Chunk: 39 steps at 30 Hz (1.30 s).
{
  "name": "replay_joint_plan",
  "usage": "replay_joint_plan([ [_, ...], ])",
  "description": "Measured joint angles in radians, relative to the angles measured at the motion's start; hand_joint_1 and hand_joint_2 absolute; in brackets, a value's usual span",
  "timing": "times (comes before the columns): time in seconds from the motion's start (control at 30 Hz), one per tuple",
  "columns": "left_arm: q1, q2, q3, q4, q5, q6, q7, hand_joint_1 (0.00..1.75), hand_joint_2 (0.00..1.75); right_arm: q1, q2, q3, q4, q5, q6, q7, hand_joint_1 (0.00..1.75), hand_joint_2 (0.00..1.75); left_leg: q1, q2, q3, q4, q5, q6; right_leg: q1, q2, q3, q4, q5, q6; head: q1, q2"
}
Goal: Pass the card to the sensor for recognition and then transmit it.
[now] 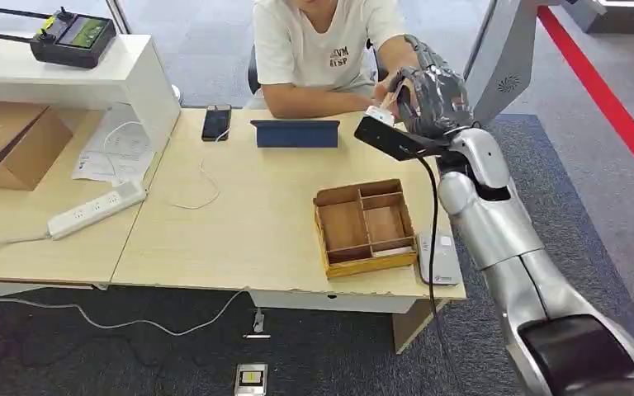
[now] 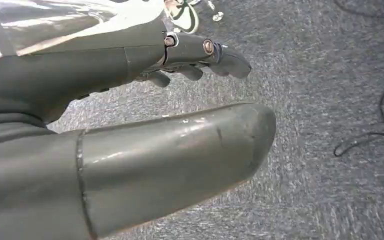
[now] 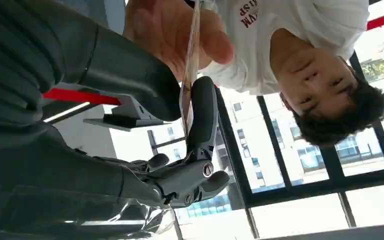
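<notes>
My right hand point(image 1: 431, 97) is raised past the far edge of the worktop point(image 1: 239, 223), pinching the card point(image 3: 190, 65) between thumb and finger; the person's hand point(image 3: 172, 30) grips the same card. My left hand point(image 2: 130, 125) hangs over carpet, released, holding nothing.

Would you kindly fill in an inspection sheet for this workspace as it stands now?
Surface: light wooden table, mostly bare in the middle.
Job's things: card pinched by right hand, a person's hand on it too; grey sensor pad beside wooden tray.
Clutter: phone, blue tablet, power strip, cardboard box, papers.
Hands: left hand empty, fingers apart, over carpet.
Cables: white cable on table; another on floor.
Surroundings: seated person, grey carpet.
</notes>
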Motion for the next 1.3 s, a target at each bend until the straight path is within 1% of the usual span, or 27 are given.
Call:
replay_joint_plan([
  [0.13, -0.011, 0.000, -0.010, 0.000, -0.006, -0.003, 0.006, 0.00, 0.00, -0.056, 0.043, 0.008, 0.116, 0.013, 0.008, 0.002, 1.75, 1.75, 0.000, 0.000, 0.000, 0.000, 0.000, 0.000, 0.000, 0.000, 0.000, 0.000, 0.000, 0.000, 0.000, 0.000],
  [0.23, -0.012, 0.000, -0.015, 0.000, -0.006, -0.003, 0.010, 0.00, 0.00, -0.076, 0.070, 0.015, 0.181, 0.021, 0.013, 0.005, 1.75, 1.75, 0.000, 0.000, 0.000, 0.000, 0.000, 0.000, 0.000, 0.000, 0.000, 0.000, 0.000, 0.000, 0.000, 0.000],
  [0.3, -0.012, 0.001, -0.015, 0.000, -0.005, -0.003, 0.011, 0.00, 0.00, -0.086, 0.085, 0.021, 0.219, 0.023, 0.015, 0.006, 1.68, 1.75, 0.000, 0.000, 0.000, 0.000, 0.000, 0.000, 0.000, 0.000, -0.001, 0.000, 0.000, 0.000, 0.000, 0.000],
  [0.33, -0.010, 0.001, -0.016, 0.000, -0.004, -0.003, 0.011, 0.00, 0.00, -0.088, 0.091, 0.022, 0.234, 0.023, 0.016, 0.007, 1.45, 1.75, 0.000, 0.000, 0.000, 0.000, 0.000, 0.000, 0.000, 0.000, 0.000, 0.000, 0.000, 0.000, 0.000, 0.000],
  [0.37, -0.009, 0.002, -0.016, 0.000, -0.003, -0.003, 0.011, 0.00, 0.00, -0.088, 0.096, 0.023, 0.244, 0.023, 0.016, 0.008, 0.77, 1.75, 0.000, 0.000, 0.000, 0.000, 0.000, 0.000, 0.000, 0.000, -0.001, 0.000, 0.000, 0.000, 0.000, 0.000],
  [0.4, -0.008, 0.002, -0.016, 0.000, 0.000, -0.003, 0.011, 0.00, 0.00, -0.088, 0.100, 0.023, 0.253, 0.022, 0.015, 0.008, 0.77, 1.75, 0.000, 0.000, 0.000, 0.000, 0.000, 0.000, 0.000, 0.000, -0.001, 0.000, 0.000, 0.000, 0.000, 0.000],
  [0.43, -0.007, 0.002, -0.016, 0.000, 0.000, -0.003, 0.011, 0.00, 0.00, -0.088, 0.103, 0.024, 0.261, 0.021, 0.015, 0.008, 0.21, 1.75, 0.000, 0.000, -0.001, 0.000, 0.000, 0.000, 0.000, 0.000, -0.001, 0.000, 0.000, 0.000, 0.000, 0.000],
  [0.47, -0.006, 0.002, -0.016, 0.000, 0.001, -0.003, 0.013, 0.00, 0.00, -0.090, 0.107, 0.026, 0.273, 0.021, 0.015, 0.008, 0.00, 1.75, 0.000, 0.000, -0.001, 0.000, 0.000, 0.000, 0.000, 0.000, -0.001, 0.000, 0.000, 0.000, 0.000, 0.000],
  [0.53, -0.004, 0.002, -0.016, 0.000, 0.003, -0.003, 0.013, 0.00, 0.00, -0.102, 0.119, 0.029, 0.309, 0.021, 0.014, 0.008, 0.00, 1.75, 0.000, 0.000, 0.000, 0.000, 0.000, 0.000, 0.000, 0.000, -0.001, 0.000, 0.000, 0.000, 0.000, 0.000],
  [0.63, -0.001, 0.002, -0.016, 0.000, 0.005, -0.003, 0.013, 0.00, 0.00, -0.104, 0.127, 0.033, 0.329, 0.020, 0.009, 0.008, 0.00, 1.75, 0.000, 0.000, -0.001, 0.000, 0.000, 0.000, 0.000, 0.000, -0.001, 0.000, 0.000, 0.000, 0.000, 0.000],
  [0.67, 0.000, 0.002, -0.016, 0.000, 0.005, -0.003, 0.013, 0.00, 0.00, -0.105, 0.130, 0.035, 0.334, 0.019, 0.006, 0.008, 0.00, 0.00, 0.000, 0.000, -0.001, 0.000, 0.000, 0.000, 0.000, 0.000, -0.001, 0.000, 0.000, 0.000, 0.000, 0.000],
  [0.87, 0.001, 0.006, -0.016, 0.000, 0.008, -0.002, 0.010, 0.00, 0.00, -0.112, 0.139, 0.039, 0.349, 0.009, -0.037, -0.003, 0.00, 0.00, 0.000, 0.000, 0.000, 0.000, 0.000, 0.000, 0.000, 0.000, -0.001, 0.000, 0.000, 0.000, 0.000, 0.000],
  [0.93, 0.004, 0.006, -0.016, 0.000, 0.013, 0.000, 0.005, 0.00, 0.00, -0.115, 0.140, 0.041, 0.351, 0.000, -0.072, -0.027, 0.00, 0.00, 0.000, 0.000, -0.001, 0.000, 0.000, 0.000, 0.000, 0.000, -0.001, 0.000, 0.000, 0.000, 0.000, 0.000],
  [0.97, 0.006, 0.007, -0.016, 0.000, 0.017, 0.002, 0.003, 0.00, 0.00, -0.117, 0.141, 0.041, 0.353, -0.007, -0.094, -0.040, 0.00, 1.75, 0.000, 0.000, 0.000, 0.000, 0.000, 0.000, 0.000, 0.000, -0.001, 0.000, 0.000, 0.000, 0.000, 0.000],
  [1.1, 0.016, 0.007, -0.016, 0.000, 0.035, 0.016, 0.001, 0.00, 0.00, -0.115, 0.134, 0.041, 0.335, -0.065, -0.199, -0.106, 0.00, 1.75, 0.000, 0.000, 0.000, 0.000, 0.000, 0.000, 0.000, 0.000, -0.001, 0.000, 0.000, 0.000, 0.000, 0.000],
  [1.2, 0.020, 0.007, -0.014, 0.000, 0.045, 0.024, 0.002, 0.00, 0.00, -0.101, 0.109, 0.038, 0.296, -0.125, -0.263, -0.132, 0.00, 1.75, 0.000, 0.000, 0.001, 0.001, 0.000, 0.000, 0.000, 0.000, -0.001, -0.001, 0.000, 0.000, 0.000, 0.000],
  [1.23, 0.020, 0.006, -0.014, 0.000, 0.049, 0.027, 0.006, 0.00, 0.00, -0.088, 0.097, 0.032, 0.277, -0.162, -0.277, -0.138, 0.00, 1.75, 0.000, 0.000, 0.001, 0.000, 0.000, 0.000, 0.000, 0.000, -0.001, -0.001, 0.000, 0.000, 0.000, 0.000],
  [1.3, 0.022, 0.004, -0.013, 0.001, 0.059, 0.036, 0.017, 0.00, 0.00, -0.049, 0.062, 0.009, 0.230, -0.281, -0.324, -0.143, 0.00, 1.75, 0.000, 0.000, 0.002, 0.001, 0.000, 0.000, 0.000, 0.000, 0.001, -0.002, -0.001, 0.000, 0.000, 0.000],
])
